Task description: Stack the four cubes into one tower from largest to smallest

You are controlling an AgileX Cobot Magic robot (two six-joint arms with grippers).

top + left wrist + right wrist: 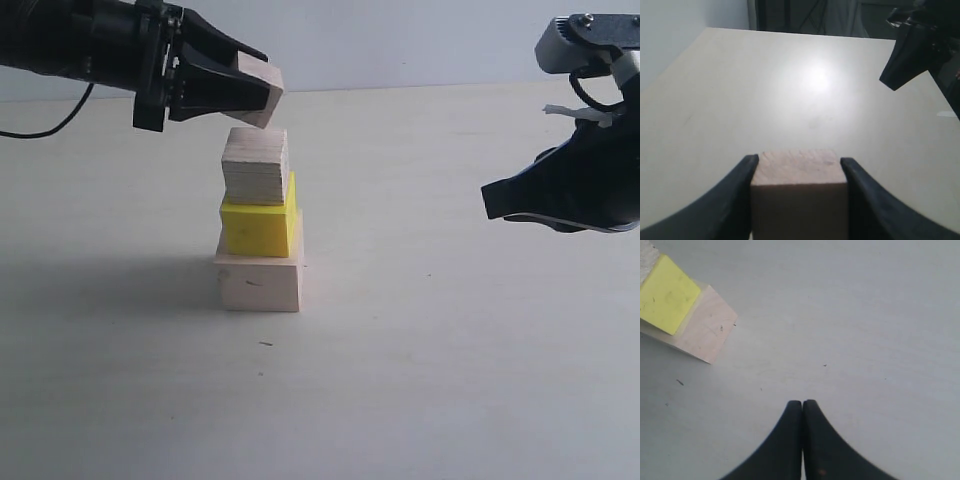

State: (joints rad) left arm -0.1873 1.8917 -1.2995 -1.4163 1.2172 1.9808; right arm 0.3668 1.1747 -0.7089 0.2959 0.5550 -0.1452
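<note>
You have 3 cubes stacked, large cube, yellow cube, medium cube, and your left tool grasps the small cube at their 12 o'clock, unplaced; your right tool, 3 o'clock, is clenched empty.

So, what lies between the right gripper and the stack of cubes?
Nothing but bare table. The exterior view shows that stretch between the shut right gripper and the stack of cubes empty.
</note>
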